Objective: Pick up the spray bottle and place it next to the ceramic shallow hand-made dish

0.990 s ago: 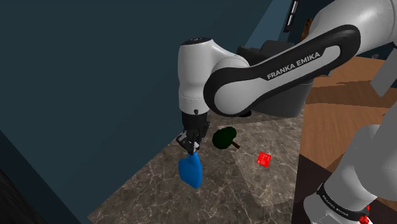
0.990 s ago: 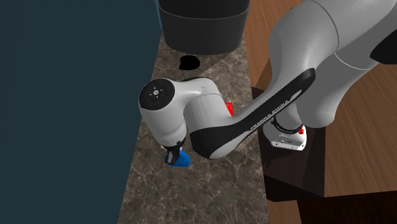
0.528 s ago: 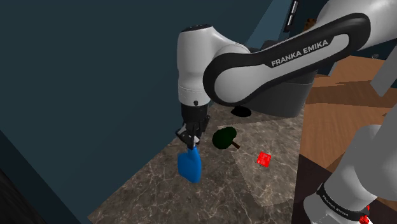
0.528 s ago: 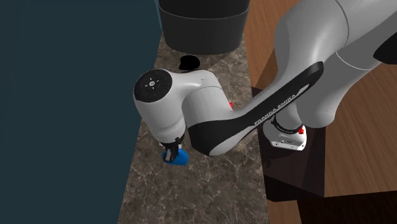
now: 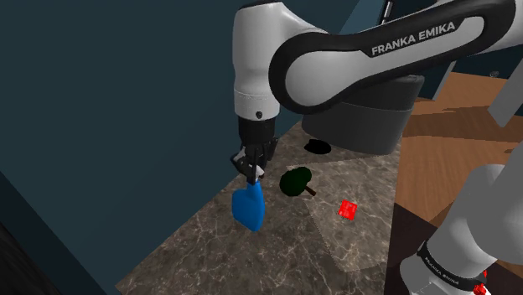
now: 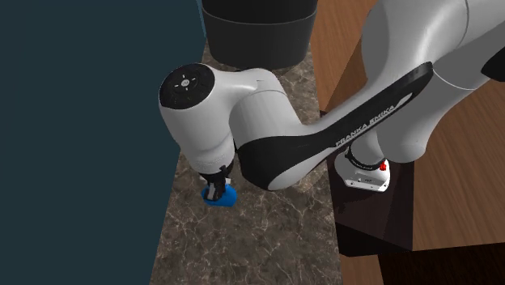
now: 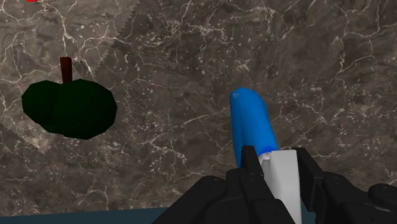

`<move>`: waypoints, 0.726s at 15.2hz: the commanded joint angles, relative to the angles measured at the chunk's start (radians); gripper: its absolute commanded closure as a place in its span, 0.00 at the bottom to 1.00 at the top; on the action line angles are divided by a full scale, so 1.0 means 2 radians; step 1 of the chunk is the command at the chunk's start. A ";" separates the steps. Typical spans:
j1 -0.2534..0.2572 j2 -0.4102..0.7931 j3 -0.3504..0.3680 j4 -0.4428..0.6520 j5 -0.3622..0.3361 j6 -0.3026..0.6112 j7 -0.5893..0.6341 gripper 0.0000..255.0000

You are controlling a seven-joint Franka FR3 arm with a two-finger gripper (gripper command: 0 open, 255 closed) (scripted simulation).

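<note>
Veined counter (image 5: 289, 256); blue, white-necked spray bottle (image 5: 249, 208)

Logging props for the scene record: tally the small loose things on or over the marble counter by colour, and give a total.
Blue: 1, the spray bottle, clasped by the fingers.
Dark green: 1, an apple-shaped thing.
Red: 1, a small block.
Black: 1, the shallow dish.
Total: 4.

A dark blue-green wall (image 5: 109, 100) stands beside a brown marble counter (image 5: 335, 260). A big dark tub (image 6: 259, 32) sits at its far end. The floor (image 5: 444, 159) is wood.
</note>
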 commanded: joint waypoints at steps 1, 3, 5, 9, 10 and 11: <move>0.000 -0.004 -0.001 0.010 0.001 -0.014 -0.001 1.00; 0.000 -0.006 -0.001 0.022 0.002 -0.027 -0.002 1.00; -0.001 -0.007 -0.002 0.034 0.003 -0.040 -0.002 1.00; -0.001 -0.009 -0.003 0.059 0.003 -0.067 -0.002 1.00; -0.001 -0.009 -0.003 0.065 0.003 -0.074 -0.002 1.00; -0.002 -0.009 -0.003 0.072 0.003 -0.081 -0.002 1.00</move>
